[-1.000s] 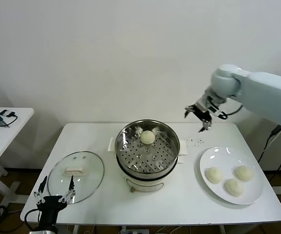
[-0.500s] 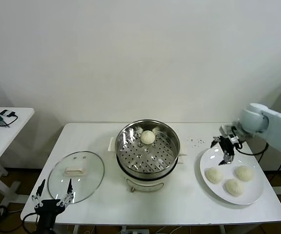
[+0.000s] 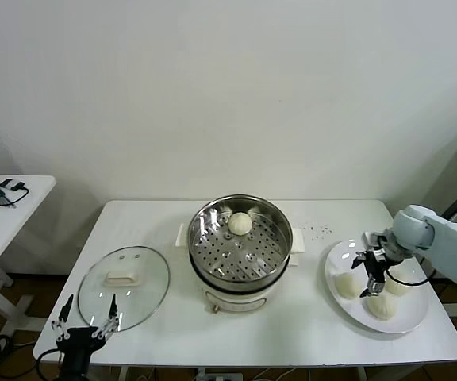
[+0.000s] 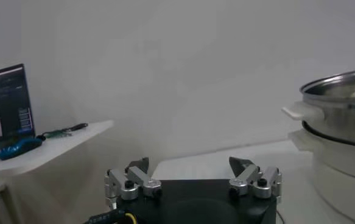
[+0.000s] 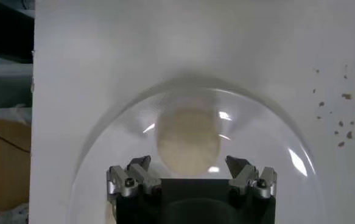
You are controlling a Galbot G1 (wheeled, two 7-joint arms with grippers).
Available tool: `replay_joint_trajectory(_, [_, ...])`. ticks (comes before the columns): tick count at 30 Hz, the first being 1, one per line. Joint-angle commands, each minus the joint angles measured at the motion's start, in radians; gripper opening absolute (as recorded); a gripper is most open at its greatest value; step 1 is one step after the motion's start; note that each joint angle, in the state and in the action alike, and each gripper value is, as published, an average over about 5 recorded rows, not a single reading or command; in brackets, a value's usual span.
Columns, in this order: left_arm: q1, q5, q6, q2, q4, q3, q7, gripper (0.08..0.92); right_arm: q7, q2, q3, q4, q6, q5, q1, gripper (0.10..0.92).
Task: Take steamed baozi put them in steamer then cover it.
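Note:
The steamer point(image 3: 240, 248) stands mid-table with one baozi point(image 3: 240, 224) on its perforated tray. Three baozi point(image 3: 346, 284) point(image 3: 382, 305) point(image 3: 401, 282) lie on a white plate point(image 3: 412, 319) at the right. My right gripper point(image 3: 369, 275) is open and empty, low over the plate among these buns. In the right wrist view, one baozi point(image 5: 188, 141) lies just ahead of the open right gripper point(image 5: 189, 165). The cover point(image 3: 124, 278) lies flat on the table, left of the steamer. My left gripper point(image 3: 86, 325) is open and empty at the table's front left edge.
Dark crumbs point(image 3: 317, 231) dot the table behind the plate. A white side table point(image 3: 6, 208) with a small device stands at the far left. In the left wrist view the steamer point(image 4: 341, 122) is off to one side of the left gripper point(image 4: 189, 165).
My right gripper has come down over the plate of baozi. The left arm has barely moved.

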Motion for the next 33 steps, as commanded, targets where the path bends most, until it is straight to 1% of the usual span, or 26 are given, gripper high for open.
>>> replay_joint_trajectory(1, [0.000, 0.001, 0.000, -0.002, 0.004, 0.002, 0.000, 0.823, 0.000, 0.023, 0.047, -0.033, -0.011, -0.012, -0.062, 0.823])
replay_joint_trajectory(7, [-0.001, 0.010, 0.002, -0.005, 0.001, 0.017, 0.005, 0.823, 0.000, 0.037, 0.051, -0.035, -0.012, -0.014, -0.059, 0.812])
replay_joint_trajectory(15, [0.002, 0.017, -0.001, -0.004, 0.002, 0.024, 0.004, 0.823, -0.007, 0.045, 0.055, -0.056, -0.009, -0.014, -0.044, 0.699])
replay_joint_trajectory(19, [0.005, 0.016, -0.004, -0.003, 0.003, 0.025, 0.004, 0.823, -0.011, 0.041, 0.058, -0.054, -0.007, -0.010, -0.042, 0.666])
replay_joint_trajectory(24, [0.011, 0.015, -0.005, -0.003, -0.001, 0.028, 0.004, 0.823, -0.010, 0.012, 0.055, -0.026, -0.006, 0.024, -0.004, 0.654])
replay_joint_trajectory(27, [0.017, 0.016, -0.006, -0.001, -0.004, 0.031, 0.006, 0.823, -0.013, -0.012, 0.006, -0.014, 0.014, 0.066, 0.103, 0.658])
replay_joint_trajectory(33, [0.027, 0.020, -0.005, -0.001, -0.019, 0.046, 0.014, 0.823, -0.023, 0.003, -0.260, -0.006, 0.045, 0.224, 0.497, 0.665])
